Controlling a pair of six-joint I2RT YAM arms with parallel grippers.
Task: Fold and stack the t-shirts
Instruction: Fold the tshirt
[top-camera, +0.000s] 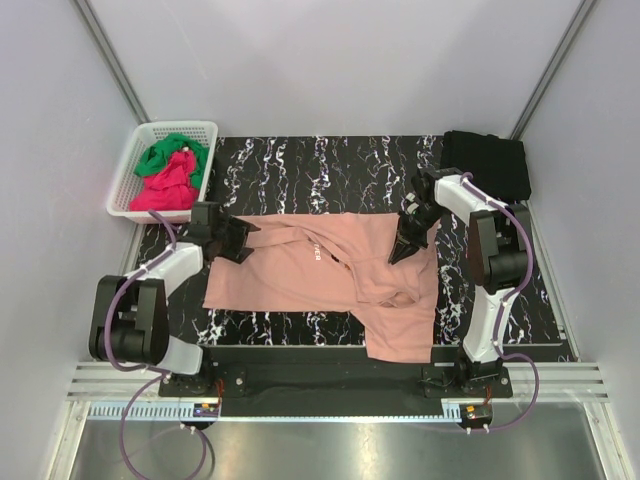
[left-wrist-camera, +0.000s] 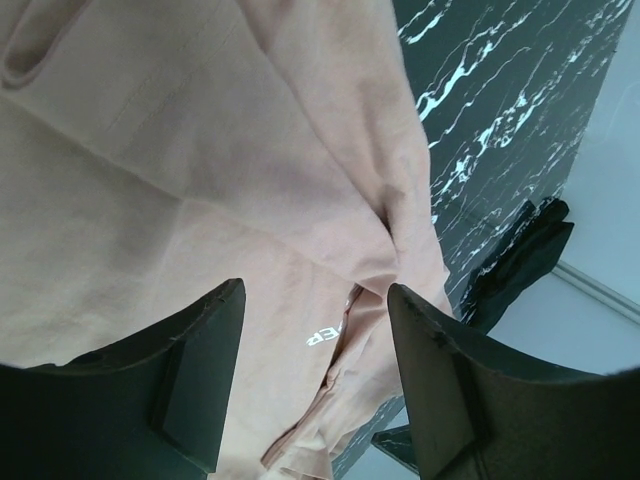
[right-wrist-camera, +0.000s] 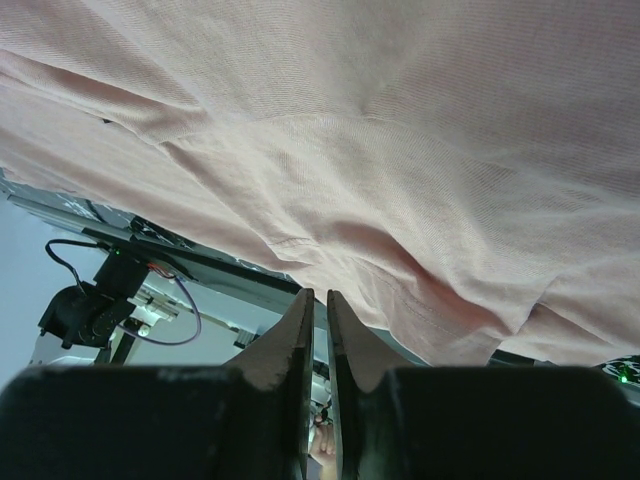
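Two arms flank a salmon-pink tee spread across the middle of the black marbled table, with one end trailing over the near edge, right of centre. Seen from above, the left gripper sits at the tee's left end and the right gripper points down onto its right side. A basket at the far left corner holds a green tee and a red tee. A black tee lies folded at the far right corner.

From the left wrist, the left gripper stands wide with nothing between its jaws, just above flat pink cloth. A scrap of white print shows beyond.

From the right wrist, the right gripper shows its jaws drawn almost together, tips at a hem of the tee. Whether a fold is pinched between them cannot be told.

The cloth looks light, limp and soft. It should sag from any single hold, crease readily, and its layers may slide over one another. The surest holds appear to be the stitched hems and seams near the corners. Pinching through every layer there, at two well-separated points, should keep the lifted edge taut.
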